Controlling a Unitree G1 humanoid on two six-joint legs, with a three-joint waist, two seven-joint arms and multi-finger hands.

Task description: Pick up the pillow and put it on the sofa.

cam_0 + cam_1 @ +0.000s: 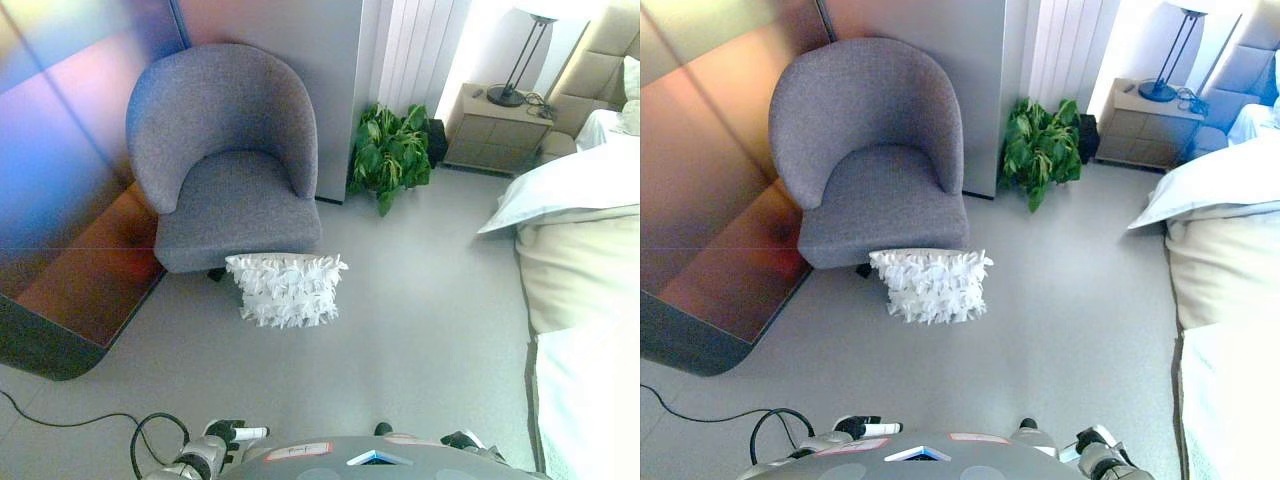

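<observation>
A white ruffled pillow (286, 289) stands on the grey floor, leaning against the front edge of a grey tub armchair (228, 160), the sofa here. It also shows in the right eye view (933, 284). My left hand (232, 434) shows at the bottom edge, low and far from the pillow, with a white-tipped finger held straight. My right hand (1095, 440) shows at the bottom edge on the right; only a small part of it is visible. Neither hand holds anything.
A potted green plant (392, 152) stands right of the armchair by a white curtain. A bed with pale bedding (580, 260) fills the right side. A nightstand (495, 128) with a lamp stands at the back right. A dark wood platform (70, 280) lies left.
</observation>
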